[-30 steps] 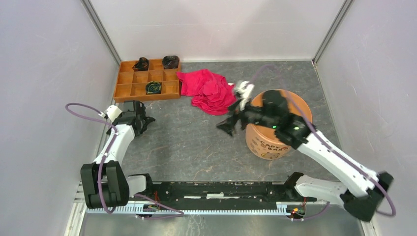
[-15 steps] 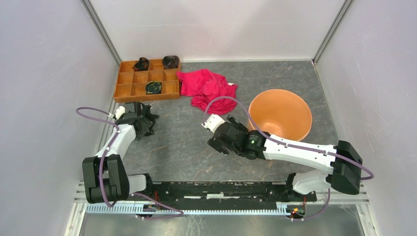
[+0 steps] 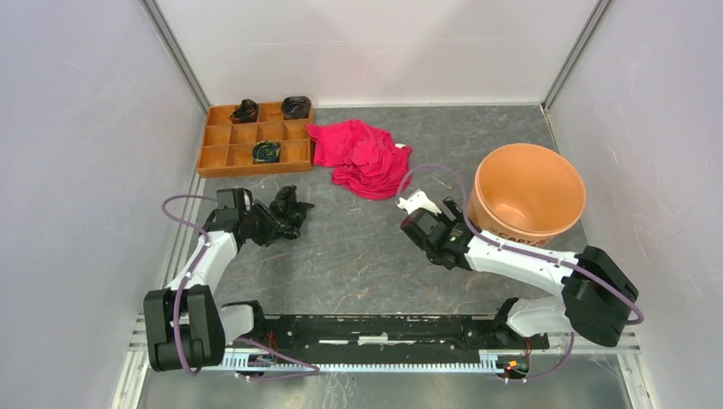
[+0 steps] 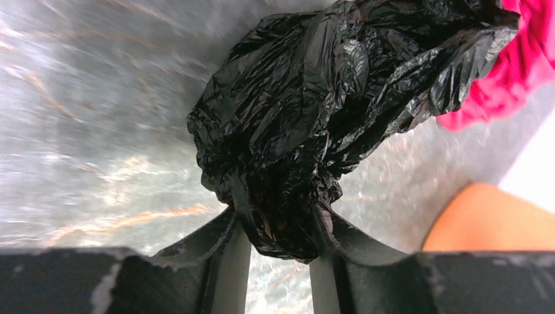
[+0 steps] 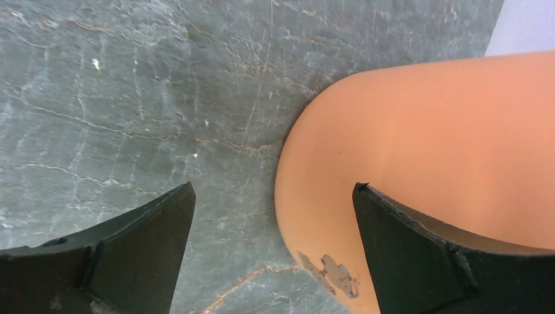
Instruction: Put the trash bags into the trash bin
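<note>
A crumpled glossy black trash bag lies on the grey table left of centre. My left gripper is closing on its near end with both fingers. The trash bin, a round light-orange bucket, stands at the right with its mouth toward the camera. Its smooth outer wall carries a worn sticker. My right gripper is open at the bin's left side. The bin's wall bulges between its fingers, and the right finger overlaps the wall. A corner of the bin shows in the left wrist view.
A red-pink cloth lies crumpled behind the middle, just past the bag. A flat orange compartment tray at the back left holds small dark bundles. Grey walls close in on both sides.
My left gripper has moved to the right and is closing on the trash bag. The right arm has swung down off the bin and drawn back beside it. The bin has shifted right and back.
</note>
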Robot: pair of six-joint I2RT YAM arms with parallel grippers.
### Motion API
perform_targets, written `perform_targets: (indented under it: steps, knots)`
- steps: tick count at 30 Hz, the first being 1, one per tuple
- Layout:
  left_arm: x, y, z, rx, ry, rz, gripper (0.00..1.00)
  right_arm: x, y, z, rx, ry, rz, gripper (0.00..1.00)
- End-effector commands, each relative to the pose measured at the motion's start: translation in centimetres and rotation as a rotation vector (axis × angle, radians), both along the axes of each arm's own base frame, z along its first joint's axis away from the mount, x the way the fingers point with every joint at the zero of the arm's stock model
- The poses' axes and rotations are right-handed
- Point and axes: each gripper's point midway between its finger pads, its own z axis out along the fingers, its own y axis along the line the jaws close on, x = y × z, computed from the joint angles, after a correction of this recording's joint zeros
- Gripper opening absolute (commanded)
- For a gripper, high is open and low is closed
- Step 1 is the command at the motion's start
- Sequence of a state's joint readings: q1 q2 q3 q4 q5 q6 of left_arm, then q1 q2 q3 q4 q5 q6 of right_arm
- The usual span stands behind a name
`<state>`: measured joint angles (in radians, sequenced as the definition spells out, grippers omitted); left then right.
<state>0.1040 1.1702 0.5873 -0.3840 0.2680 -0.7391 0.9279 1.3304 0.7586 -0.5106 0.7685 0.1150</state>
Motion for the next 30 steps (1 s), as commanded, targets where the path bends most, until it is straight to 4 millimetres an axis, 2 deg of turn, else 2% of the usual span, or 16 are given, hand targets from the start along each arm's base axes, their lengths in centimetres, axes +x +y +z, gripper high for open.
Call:
perform_targets:
  steps: [1,4,7,9,11,13,15,17,23,27,29,30]
  knots:
    - [-1.1,-4.9,2.3,-0.174,-0.137,-0.248,0.39,0.5,0.7,1.2,0.126,-0.04,0.001,0.98]
    - [-2.6,-8.9,3.5,-0.24,-0.164,-0.403,0.34,-0.4,4.8,1.2,0.324,0.03,0.128,0.98]
    - [-4.3,-12.7,5.1,-0.27,-0.203,-0.554,0.31,-2.7,11.5,1.9,0.62,0.129,0.361,0.98]
    - [-5.4,-14.5,6.3,-0.29,-0.23,-0.63,0.26,-4.4,14.9,2.9,0.797,0.175,0.482,0.98]
    - [-5.8,-15.2,7.6,-0.304,-0.27,-0.676,0.17,-5.0,16.8,3.8,0.893,0.19,0.543,0.98]
    - [-5.9,-15.2,8.6,-0.294,-0.314,-0.695,0.11,-4.6,17.1,3.7,0.898,0.181,0.547,0.96]
    - [-6.2,-15.2,9.8,-0.298,-0.358,-0.702,0.08,-4.2,16.9,3.4,0.879,0.16,0.547,0.89]
    - [-6.5,-15.7,11.2,-0.348,-0.38,-0.71,0.08,-4.7,16.9,3.2,0.893,0.147,0.589,0.84]
    - [-8.0,-16.9,14.6,-0.509,-0.356,-0.735,0.05,-7.4,18.5,5.7,1.1,0.085,0.758,0.8]
    - [-8.6,-16.7,16.9,-0.491,-0.405,-0.751,0.05,-6.2,18.0,5.0,1.062,0.025,0.713,0.76]
    - [-9.1,-16.7,17.8,-0.505,-0.42,-0.759,0.02,-5.6,17.5,5.1,1.068,-0.017,0.687,0.68]
    - [-9.5,-16.8,18.4,-0.521,-0.429,-0.776,0.02,-5.7,17.6,5.7,1.092,-0.041,0.71,0.65]
